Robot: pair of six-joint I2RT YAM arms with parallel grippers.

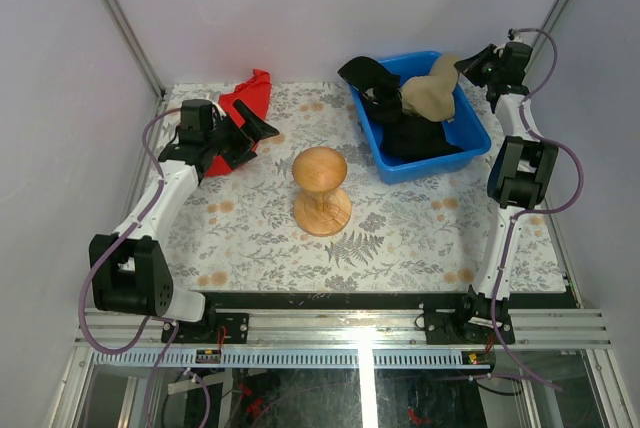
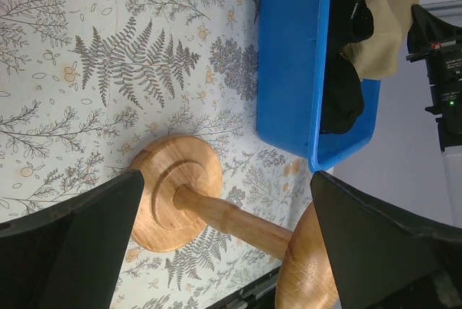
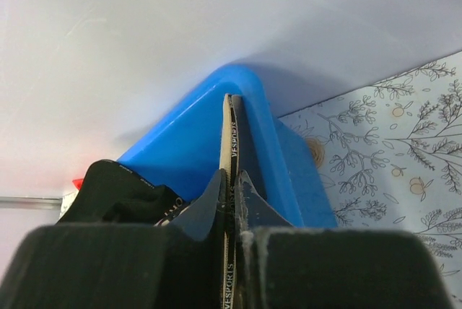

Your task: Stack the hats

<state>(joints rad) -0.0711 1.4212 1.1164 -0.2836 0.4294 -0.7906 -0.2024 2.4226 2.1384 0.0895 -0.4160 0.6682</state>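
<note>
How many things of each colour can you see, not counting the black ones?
blue bin: 1
red cloth: 1
tan hat: 1
wooden stand: 1
Total: 4

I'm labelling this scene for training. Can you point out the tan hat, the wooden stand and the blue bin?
tan hat (image 1: pixel 430 96), top view, on its crown.
wooden stand (image 1: pixel 320 168), top view, on its rounded top.
blue bin (image 1: pixel 437 166), top view, on its near wall.
</note>
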